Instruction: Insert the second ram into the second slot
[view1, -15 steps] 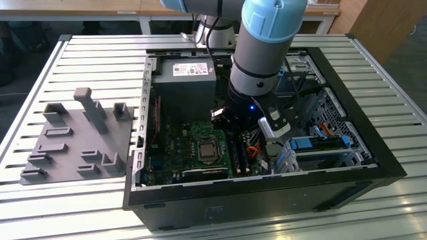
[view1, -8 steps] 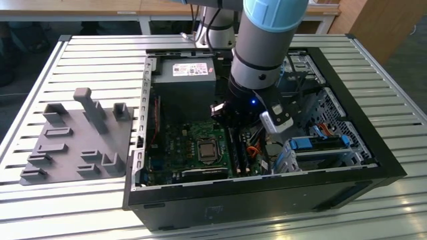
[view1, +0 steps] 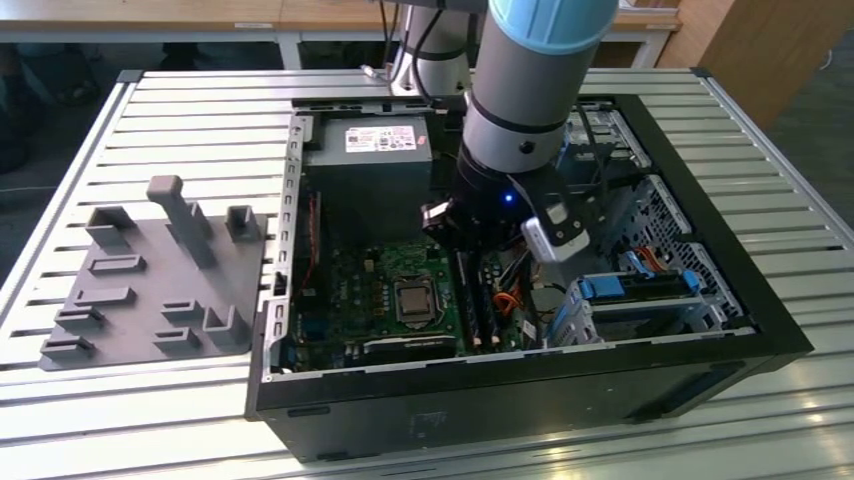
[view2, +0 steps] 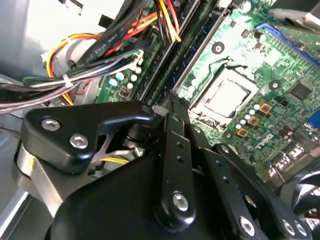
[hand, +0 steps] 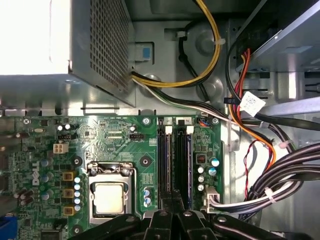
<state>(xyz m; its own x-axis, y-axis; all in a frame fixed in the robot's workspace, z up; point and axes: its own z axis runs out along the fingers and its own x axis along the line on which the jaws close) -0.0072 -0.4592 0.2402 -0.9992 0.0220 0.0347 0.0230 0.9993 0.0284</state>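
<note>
My gripper (view1: 470, 250) reaches down into the open computer case (view1: 747, 330), right over the memory slots (view1: 483, 310) of the green motherboard (view1: 367, 290). In the first wrist view the gripper (hand: 172, 196) has its black fingers drawn together at the near end of the slots (hand: 175, 160). A long, dark blue stick, the second ram (hand: 184, 160), lies along the slot on the cable side. A darker strip (hand: 164, 160) fills the slot beside it. The second wrist view has the gripper (view2: 169, 107) by the same slots (view2: 175, 55). I cannot see whether the fingers touch the ram.
The processor socket (hand: 109, 197) sits beside the slots. Bundled cables (hand: 270, 175) crowd their other side, and the power supply (view1: 367, 170) is just beyond. A blue drive cage (view1: 641, 290) stands at the exterior view's right. A grey fixture (view1: 147, 270) lies on the slatted table outside the case.
</note>
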